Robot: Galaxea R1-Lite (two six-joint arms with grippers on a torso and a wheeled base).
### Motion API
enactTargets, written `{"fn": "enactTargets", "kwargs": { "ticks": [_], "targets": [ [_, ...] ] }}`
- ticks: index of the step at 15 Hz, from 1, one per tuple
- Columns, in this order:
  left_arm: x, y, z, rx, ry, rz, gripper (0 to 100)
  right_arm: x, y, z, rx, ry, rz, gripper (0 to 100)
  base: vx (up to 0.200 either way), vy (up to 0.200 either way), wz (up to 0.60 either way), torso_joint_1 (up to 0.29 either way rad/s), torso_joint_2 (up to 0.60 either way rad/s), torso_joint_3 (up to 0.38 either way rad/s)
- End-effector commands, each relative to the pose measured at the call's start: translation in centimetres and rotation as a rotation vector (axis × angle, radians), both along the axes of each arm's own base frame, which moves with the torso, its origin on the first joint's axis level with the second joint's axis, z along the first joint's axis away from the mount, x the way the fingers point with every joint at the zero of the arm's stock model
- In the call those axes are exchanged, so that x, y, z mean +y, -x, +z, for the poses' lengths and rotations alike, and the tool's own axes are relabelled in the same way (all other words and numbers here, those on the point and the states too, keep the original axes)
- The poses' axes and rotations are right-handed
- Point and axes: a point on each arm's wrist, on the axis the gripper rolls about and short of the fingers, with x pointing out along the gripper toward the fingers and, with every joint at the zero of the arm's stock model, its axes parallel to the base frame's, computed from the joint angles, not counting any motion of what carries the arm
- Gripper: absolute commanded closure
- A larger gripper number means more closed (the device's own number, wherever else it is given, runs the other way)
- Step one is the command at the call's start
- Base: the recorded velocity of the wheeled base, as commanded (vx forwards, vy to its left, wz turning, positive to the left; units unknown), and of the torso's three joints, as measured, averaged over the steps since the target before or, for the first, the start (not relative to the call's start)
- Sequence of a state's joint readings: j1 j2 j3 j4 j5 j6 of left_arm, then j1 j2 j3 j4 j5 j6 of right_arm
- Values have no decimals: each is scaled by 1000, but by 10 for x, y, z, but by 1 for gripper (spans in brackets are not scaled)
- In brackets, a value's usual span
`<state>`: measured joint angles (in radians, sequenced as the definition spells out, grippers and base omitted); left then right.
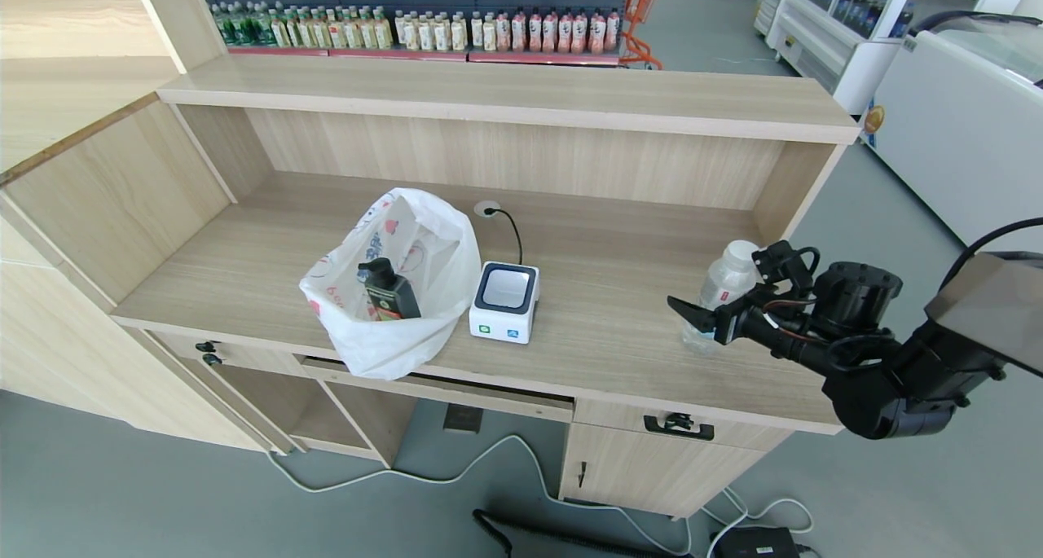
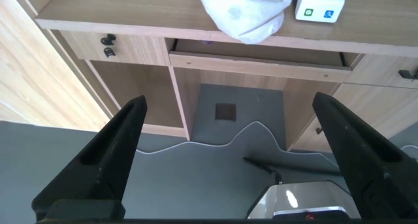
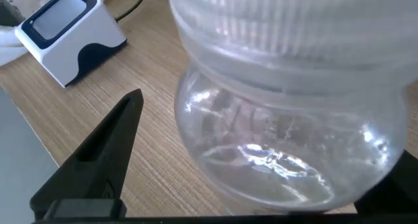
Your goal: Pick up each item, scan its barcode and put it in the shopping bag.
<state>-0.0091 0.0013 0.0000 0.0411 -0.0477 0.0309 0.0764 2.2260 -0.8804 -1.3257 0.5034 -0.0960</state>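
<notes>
Wooden counter (image 1: 587, 297) | right gripper (image 1: 702, 318) spread around clear bottle (image 1: 721, 285), not clamped | likely light, slick, crushable: take smooth midsection gently | left gripper (image 2: 228, 103) splayed

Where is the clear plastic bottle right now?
In the head view, the clear plastic bottle stands on the right side of the wooden counter, between the open fingers of the right gripper, well right of the white box-shaped scanner.
</notes>
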Motion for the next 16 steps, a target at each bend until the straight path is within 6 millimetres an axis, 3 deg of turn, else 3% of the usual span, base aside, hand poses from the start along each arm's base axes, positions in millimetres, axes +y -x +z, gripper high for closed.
{"fn": "enactTargets", "kwargs": {
  "ticks": [1, 6, 12, 14, 16],
  "targets": [
    [0, 0, 0, 1, 0, 0, 0, 1, -5, -3, -3, 0, 3, 100, 0, 0, 0, 0, 0, 0],
    [0, 0, 0, 1, 0, 0, 0, 1, -8, -6, -12, 3, 17, 100, 0, 0, 0, 0, 0, 0],
    [0, 0, 0, 1, 0, 0, 0, -3, -3, 19, -74, 4, 9, 100, 0, 0, 0, 0, 0, 0],
    [0, 0, 0, 1, 0, 0, 0, -10, 12, 61, -92, -55, 31, 100, 0, 0, 0, 0, 0, 0],
    [0, 0, 0, 1, 0, 0, 0, -12, 49, 119, 7, -230, 129, 100, 0, 0, 0, 0, 0, 0]
  ]
}}
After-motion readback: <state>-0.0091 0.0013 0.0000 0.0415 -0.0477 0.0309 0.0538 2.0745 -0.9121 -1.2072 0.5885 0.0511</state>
